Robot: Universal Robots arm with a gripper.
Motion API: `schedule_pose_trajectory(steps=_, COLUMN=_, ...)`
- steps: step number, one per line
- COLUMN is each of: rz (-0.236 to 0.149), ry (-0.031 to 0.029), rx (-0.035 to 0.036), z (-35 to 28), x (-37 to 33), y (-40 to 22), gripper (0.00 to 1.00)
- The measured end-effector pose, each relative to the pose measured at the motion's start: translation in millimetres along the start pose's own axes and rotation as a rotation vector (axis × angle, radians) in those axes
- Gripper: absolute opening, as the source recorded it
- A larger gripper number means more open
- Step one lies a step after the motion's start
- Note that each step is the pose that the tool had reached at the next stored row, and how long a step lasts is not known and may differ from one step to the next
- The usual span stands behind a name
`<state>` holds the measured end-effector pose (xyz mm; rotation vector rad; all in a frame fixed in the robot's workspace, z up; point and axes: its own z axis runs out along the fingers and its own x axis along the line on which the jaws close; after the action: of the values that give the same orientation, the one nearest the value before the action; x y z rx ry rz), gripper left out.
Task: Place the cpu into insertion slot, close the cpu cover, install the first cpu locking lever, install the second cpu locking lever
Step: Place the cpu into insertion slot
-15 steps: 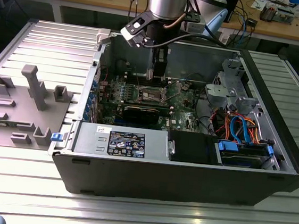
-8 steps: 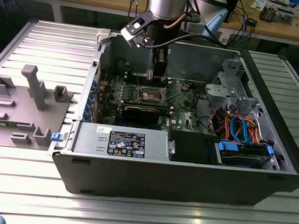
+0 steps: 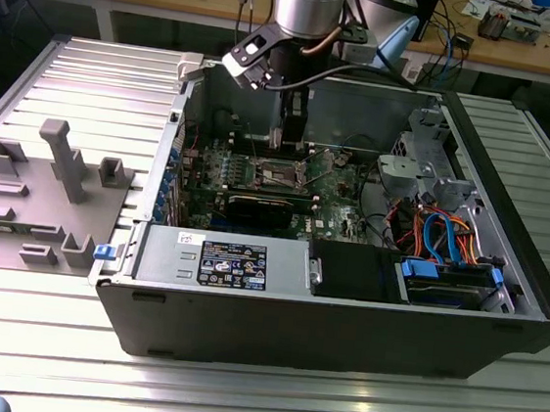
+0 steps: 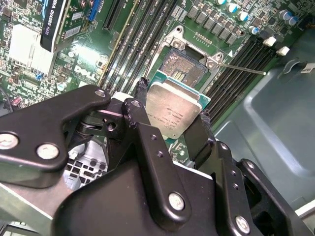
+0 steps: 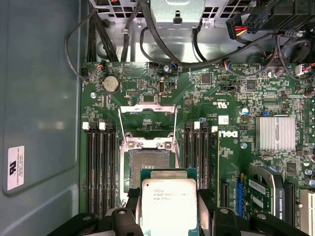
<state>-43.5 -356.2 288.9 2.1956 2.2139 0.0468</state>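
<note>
Right up close, the claw [image 4: 173,102] is pinching the chip [image 4: 173,109] by two opposite edges. There is a black finger [image 4: 134,115] on either side, and the chip's silvery top faces the cameras. The chip sits level between the tips, with its green underside border showing along one edge.

Just beyond it lies the socket [image 5: 149,169], and its dark centre is bare. So the chip is in the claw and not in the socket. In both wrist views its far edge overlaps the socket's near rim, but how high it hangs above the board [image 5: 231,93] I cannot tell.

Past the socket, the cover [image 5: 147,108] stands swung up off it, a thin metal frame with green board visible through its window. In the second wrist view a thin lever [image 4: 243,69] juts out from one socket corner across the memory slots [image 4: 142,34]. These long dark slots flank the socket on both sides.

Further along the board come a round coin battery [image 5: 111,84] near one corner and a ribbed silver heatsink [image 5: 275,132] toward the opposite edge. At the board's far edge, black cables [image 5: 147,34] loop against the case wall.

In the exterior view, the arm [image 3: 308,8] drops from above into the open case [image 3: 321,334], which lies on its side on a ribbed metal table [image 3: 235,399]. A labelled grey box [image 3: 225,260] fills the case's front corner toward the exterior view's left, and blue cables [image 3: 444,239] run through the opposite end. A grey block of holders [image 3: 50,192] sits on the table beside the case.
</note>
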Motion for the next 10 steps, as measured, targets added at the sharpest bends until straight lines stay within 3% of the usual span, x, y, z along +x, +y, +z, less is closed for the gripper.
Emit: schedule_pose_trajectory(steps=10, rz=0.000, ry=-0.0001, rx=0.0000, z=3.7, x=0.0, y=-0.1, gripper=0.55)
